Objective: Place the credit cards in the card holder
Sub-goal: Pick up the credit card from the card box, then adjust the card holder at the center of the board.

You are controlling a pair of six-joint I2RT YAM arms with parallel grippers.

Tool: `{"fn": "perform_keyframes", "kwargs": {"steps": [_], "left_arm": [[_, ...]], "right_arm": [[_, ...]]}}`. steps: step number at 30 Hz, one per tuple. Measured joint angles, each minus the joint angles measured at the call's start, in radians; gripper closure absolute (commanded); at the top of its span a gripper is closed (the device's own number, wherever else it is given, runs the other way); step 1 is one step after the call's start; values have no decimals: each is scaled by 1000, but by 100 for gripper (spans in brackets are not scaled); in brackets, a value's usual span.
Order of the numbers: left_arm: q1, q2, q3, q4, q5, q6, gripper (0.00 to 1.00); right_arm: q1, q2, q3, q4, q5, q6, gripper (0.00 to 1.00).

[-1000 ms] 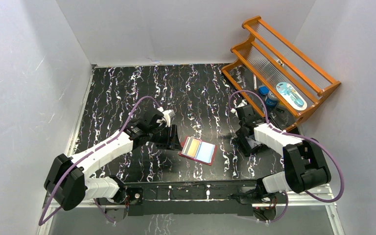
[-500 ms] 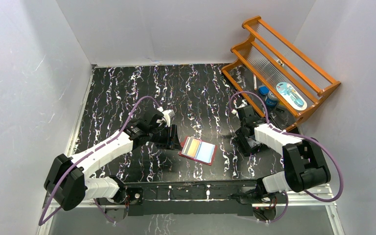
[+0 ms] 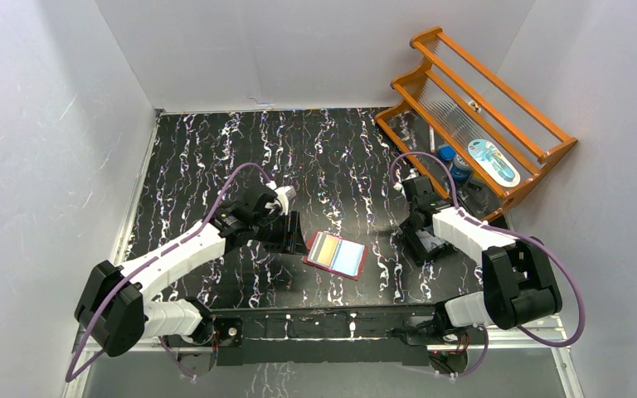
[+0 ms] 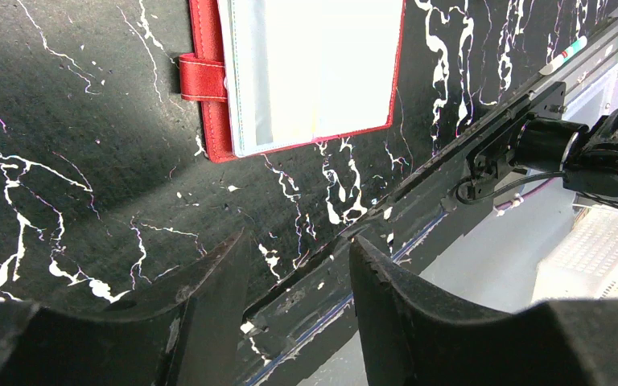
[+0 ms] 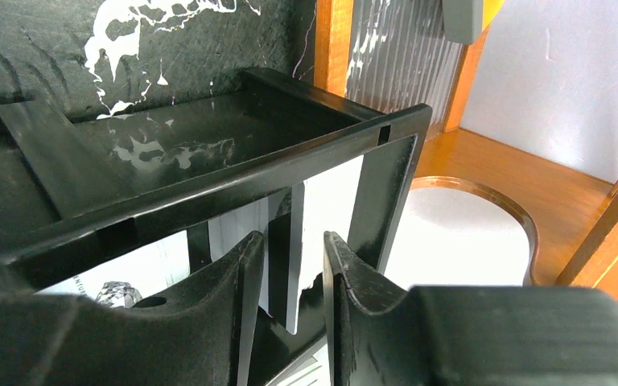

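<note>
The desk [image 3: 216, 166] is black with white veining, walled on the left, back and right. Its back half lies mostly bare. A wooden rack [image 3: 481, 108] fills the right back corner, with a pale oblong packet [image 3: 491, 160] on its upper shelf.

Beside the rack's foot stands a black open box [image 5: 233, 173]. Pale cards [image 5: 330, 201] stand upright inside it against the near wall. My right tool [image 5: 286, 249] reaches down into this box. Its fingers are set narrowly about a card's edge, but I cannot tell whether they actually pinch it.

The card holder [image 3: 337, 254] lies open and flat near the desk's front edge, between my two arms. An orange card [image 3: 323, 249] sits in its left clear pocket and pale sleeves cover the rest.

My left tool [image 4: 298, 249] is released, its fingers spread with nothing between them. It hangs just left of the holder, close to the front rail.

Compared with a second ago, my right arm has shifted slightly at the box. The left arm and the holder have not moved.
</note>
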Motion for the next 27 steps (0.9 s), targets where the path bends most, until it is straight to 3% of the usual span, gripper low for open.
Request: {"fn": "perform_keyframes", "kwargs": {"steps": [9, 13, 18, 22, 27], "left_arm": [[0, 6, 0, 0, -6, 0, 53], [0, 33, 0, -9, -17, 0, 53], [0, 60, 0, -19, -22, -13, 53], [0, 75, 0, -21, -23, -24, 53], [0, 135, 5, -24, -29, -37, 57]], "right_arm": [[0, 0, 35, -57, 0, 7, 70], [0, 0, 61, -97, -5, 20, 81], [0, 0, 97, -173, -41, 51, 86], [0, 0, 149, -271, -68, 89, 99], [0, -15, 216, -375, -113, 127, 100]]}}
